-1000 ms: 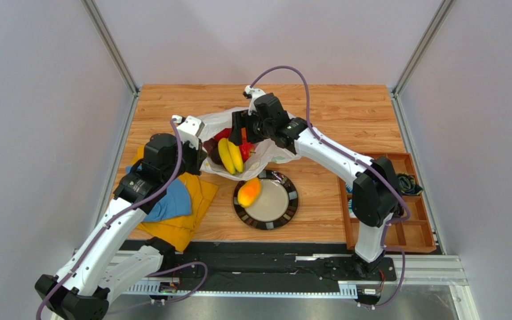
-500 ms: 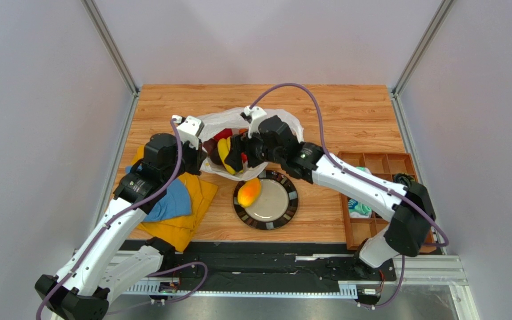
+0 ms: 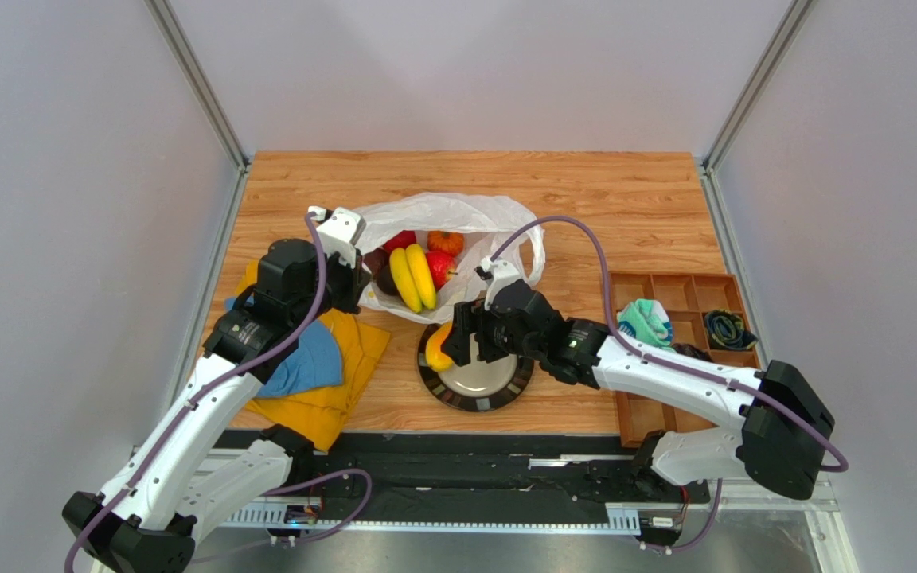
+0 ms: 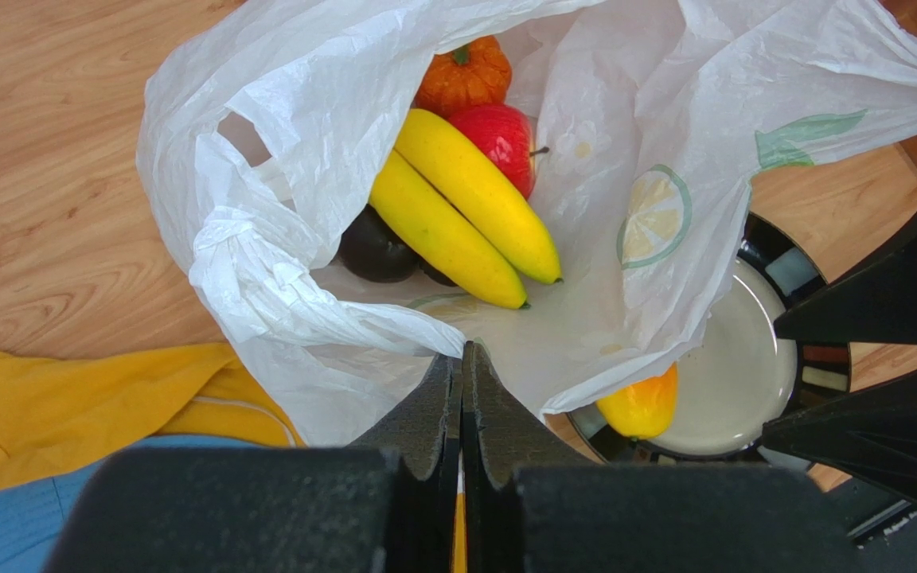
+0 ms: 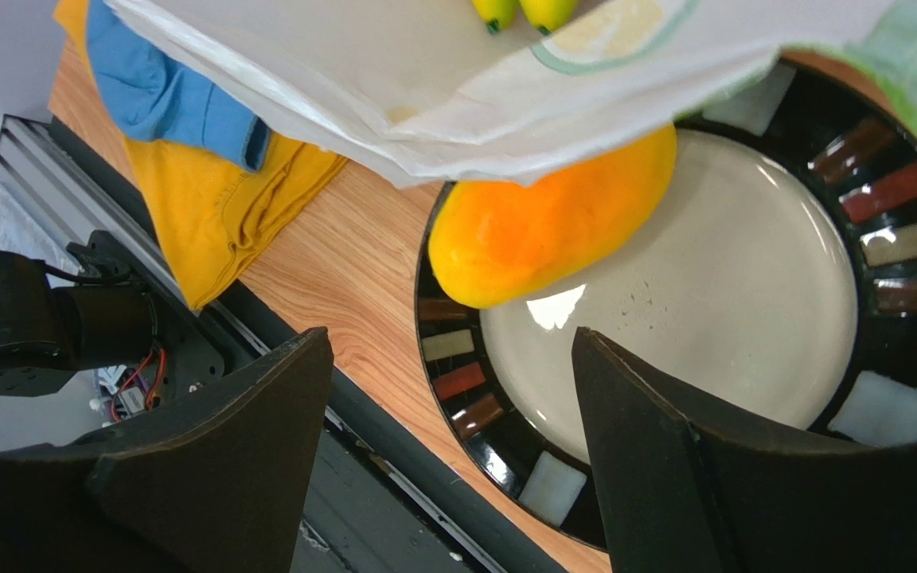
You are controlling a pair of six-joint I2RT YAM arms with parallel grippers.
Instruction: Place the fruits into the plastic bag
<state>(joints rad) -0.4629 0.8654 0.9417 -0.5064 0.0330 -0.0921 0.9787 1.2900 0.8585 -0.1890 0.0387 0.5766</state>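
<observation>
The plastic bag lies open on the table, holding two bananas, a ribbed orange fruit, a red one and a dark one. My left gripper is shut on the bag's left rim. The orange-yellow mango lies on the left of the black-rimmed plate, partly under the bag's edge. My right gripper hangs open over the plate, just short of the mango, with nothing between its fingers.
Yellow cloth and blue cloth lie under the left arm, left of the plate. A wooden compartment tray with small items stands at the right. The table's front rail runs close below the plate.
My right arm has pulled back out of the bag's mouth toward the near side and now hovers over the plate by the mango. The left arm has kept still.
</observation>
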